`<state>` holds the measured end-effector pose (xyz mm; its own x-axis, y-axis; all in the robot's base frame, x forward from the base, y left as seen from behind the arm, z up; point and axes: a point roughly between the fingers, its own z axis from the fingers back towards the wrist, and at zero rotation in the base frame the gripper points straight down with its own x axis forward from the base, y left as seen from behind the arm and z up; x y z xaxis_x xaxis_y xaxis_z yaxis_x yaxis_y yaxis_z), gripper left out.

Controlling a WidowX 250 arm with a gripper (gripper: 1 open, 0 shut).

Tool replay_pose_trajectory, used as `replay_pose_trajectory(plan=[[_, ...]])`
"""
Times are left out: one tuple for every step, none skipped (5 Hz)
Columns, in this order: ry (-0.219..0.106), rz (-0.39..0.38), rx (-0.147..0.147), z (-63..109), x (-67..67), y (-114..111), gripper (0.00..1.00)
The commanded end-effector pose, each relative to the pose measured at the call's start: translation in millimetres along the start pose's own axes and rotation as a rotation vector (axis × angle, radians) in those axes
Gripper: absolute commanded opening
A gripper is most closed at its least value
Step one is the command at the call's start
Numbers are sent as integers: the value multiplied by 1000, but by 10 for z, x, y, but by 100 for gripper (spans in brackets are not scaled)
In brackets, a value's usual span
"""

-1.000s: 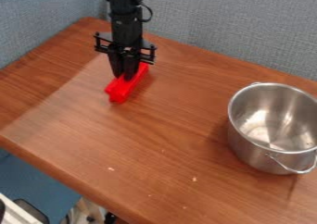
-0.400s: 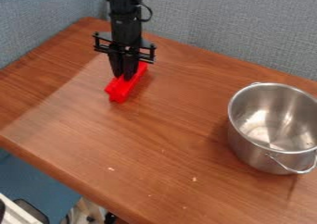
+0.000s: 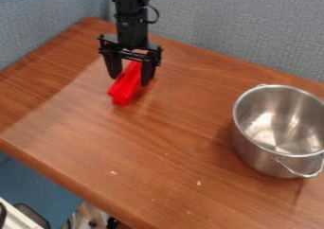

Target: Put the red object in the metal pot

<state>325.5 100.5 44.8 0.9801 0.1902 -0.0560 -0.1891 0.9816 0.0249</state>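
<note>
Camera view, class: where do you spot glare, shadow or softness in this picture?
Camera view: the metal pot shows bright reflections on its inner wall; the table carries a pale sheen at left; a faint shadow sits beside the red block; the whole picture is low in detail, so the gripper looks soft.

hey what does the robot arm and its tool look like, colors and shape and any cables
The arm is a slim black column with a blocky, segmented build, set against a grey-blue wall. At its end the tool is black too: a short crossbar with two thin, straight fingers hanging from its ends. A dark cable seems to run along the arm's right side. No markings can be made out at this size.
</note>
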Motion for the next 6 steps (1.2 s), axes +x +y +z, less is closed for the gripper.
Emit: replay_pose_trajectory(plan=[[-48, -6, 12, 166, 28, -17, 0], [-48, -1, 13, 167, 26, -22, 0], [-48, 4, 12, 164, 26, -41, 100], [-49, 10, 12, 165, 26, -60, 100], [-48, 12, 10, 157, 29, -66, 0], [-48, 17, 9, 154, 30, -72, 0]])
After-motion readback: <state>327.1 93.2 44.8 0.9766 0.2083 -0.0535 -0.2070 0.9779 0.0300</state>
